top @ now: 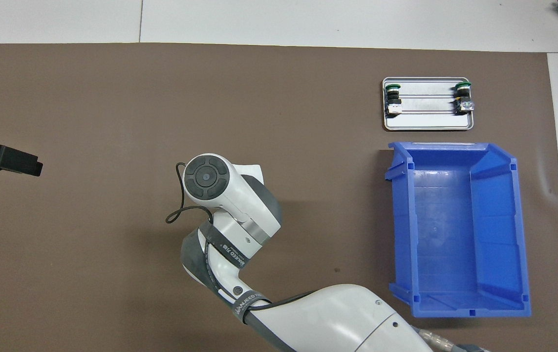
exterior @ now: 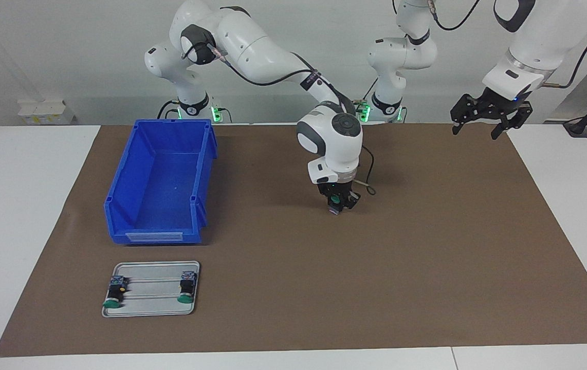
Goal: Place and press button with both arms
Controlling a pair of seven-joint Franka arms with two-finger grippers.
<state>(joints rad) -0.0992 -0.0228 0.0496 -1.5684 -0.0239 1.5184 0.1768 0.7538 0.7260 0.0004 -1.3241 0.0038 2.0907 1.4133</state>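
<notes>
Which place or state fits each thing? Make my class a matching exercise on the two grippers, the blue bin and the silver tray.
Things:
1. right gripper
2. left gripper
3. blue bin
4. silver tray

Places or states:
A. carries two green-capped buttons
B. shut, low over the middle of the brown mat
C. beside the tray, nearer to the robots
D. open, raised at the left arm's end of the mat

Pairs: 1-B, 2-D, 3-C, 4-A

Glossy blue plastic bin [exterior: 160,180], brushed metal tray [exterior: 152,303], matt brown mat [exterior: 375,282].
</notes>
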